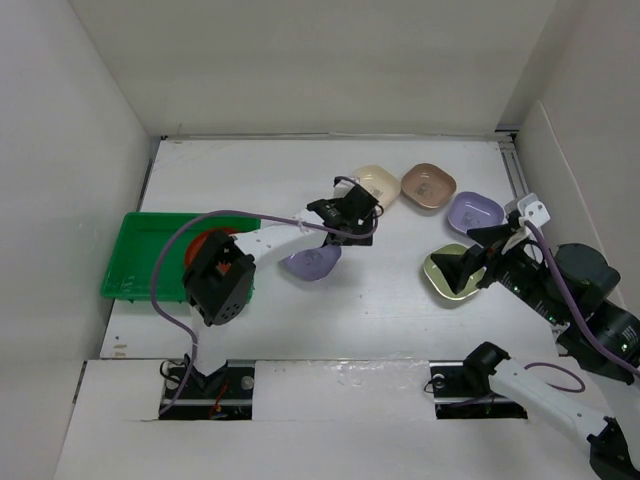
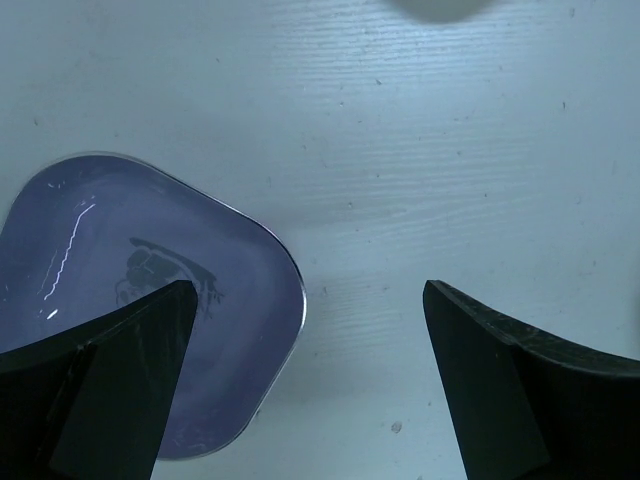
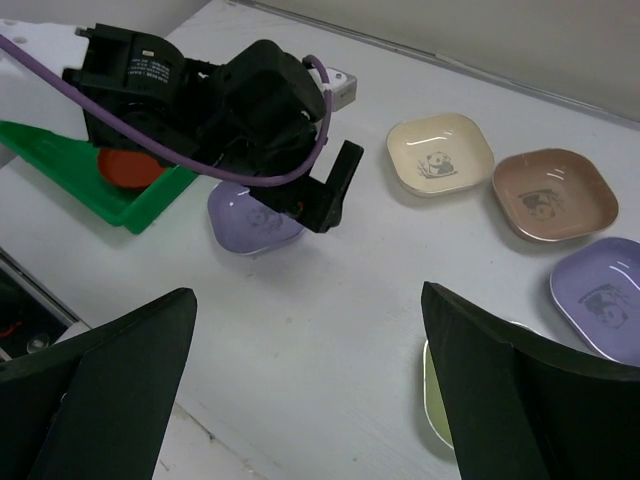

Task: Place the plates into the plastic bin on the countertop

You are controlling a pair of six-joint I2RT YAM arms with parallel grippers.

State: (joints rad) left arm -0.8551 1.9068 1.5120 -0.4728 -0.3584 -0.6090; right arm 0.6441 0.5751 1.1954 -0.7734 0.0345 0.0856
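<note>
My left gripper point(image 2: 308, 298), jaws wide and empty, hangs astride the rim of the lavender rounded-square plastic plate point(image 2: 140, 270), apparently for pickup; right gripper point(image 3: 308, 295) gapes empty.

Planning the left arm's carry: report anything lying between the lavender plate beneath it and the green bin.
Nothing visible lies on the countertop between the lavender plate and the green bin. The left arm's own black elbow overlaps the bin's right end, partly hiding a red-brown plate there.
</note>
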